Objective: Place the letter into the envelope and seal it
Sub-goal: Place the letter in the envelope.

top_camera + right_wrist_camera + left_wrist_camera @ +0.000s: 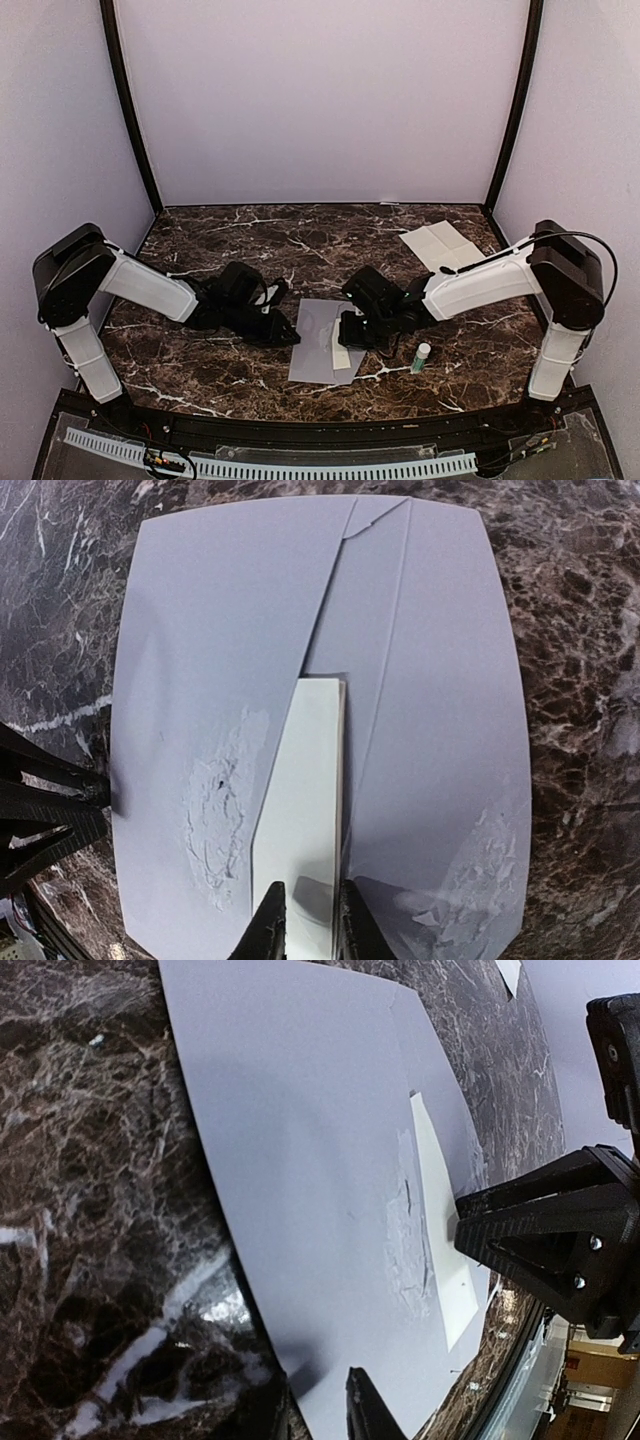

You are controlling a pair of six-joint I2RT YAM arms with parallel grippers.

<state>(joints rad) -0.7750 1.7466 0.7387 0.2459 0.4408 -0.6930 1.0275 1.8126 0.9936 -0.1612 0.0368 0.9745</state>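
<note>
2 steps left, by my read: letter [305, 790] not fully in envelope [312, 350], seal not made. Letter, folded to narrow strip, runs straight ahead from right pincer [308, 925], lying on envelope, one long edge seemingly tucked under its paper. Right pincer narrow astride strip end; grasp or mere press, cannot tell. Left pincer [288, 333] at envelope edge opposite; only 1 finger [365, 1415] shows in own view, state unclear.

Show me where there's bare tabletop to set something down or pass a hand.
Free: the dark marble table's back strip, from the left wall to the cream creased sheet; also the front-left patch between left arm and grey envelope. Crowded: centre front, left gripper and right gripper at the envelope and pale folded letter, small white-capped green bottle beside.
</note>
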